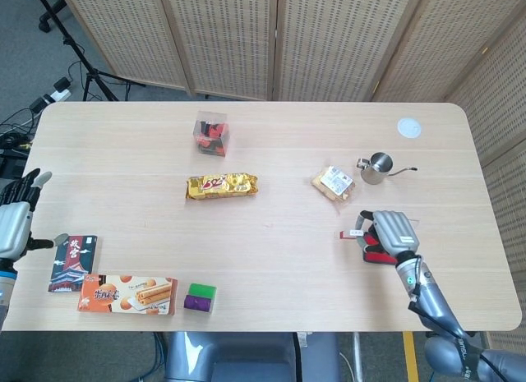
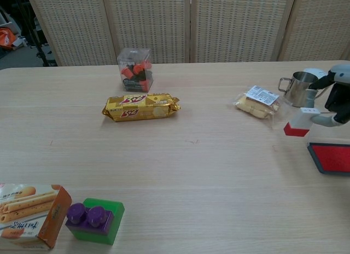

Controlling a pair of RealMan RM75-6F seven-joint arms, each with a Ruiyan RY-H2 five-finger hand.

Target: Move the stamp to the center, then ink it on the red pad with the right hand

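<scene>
My right hand (image 1: 391,232) holds the small stamp (image 1: 355,233) by its white body, red face down, above the table just left of the red ink pad (image 1: 379,256). The chest view shows the stamp (image 2: 298,124) hanging clear of the tabletop, pinched by the fingers of that hand (image 2: 338,99), with the red pad (image 2: 331,157) lying flat to its lower right. The head view has the hand covering most of the pad. My left hand (image 1: 15,221) hovers at the table's left edge, fingers apart and holding nothing.
A steel pitcher (image 1: 378,167) and a snack bag (image 1: 333,183) sit just behind the stamp. A gold biscuit pack (image 1: 222,185) and a clear box (image 1: 211,134) lie mid-table. A dark box (image 1: 74,262), an orange box (image 1: 127,293) and a green-purple block (image 1: 200,298) line the front left.
</scene>
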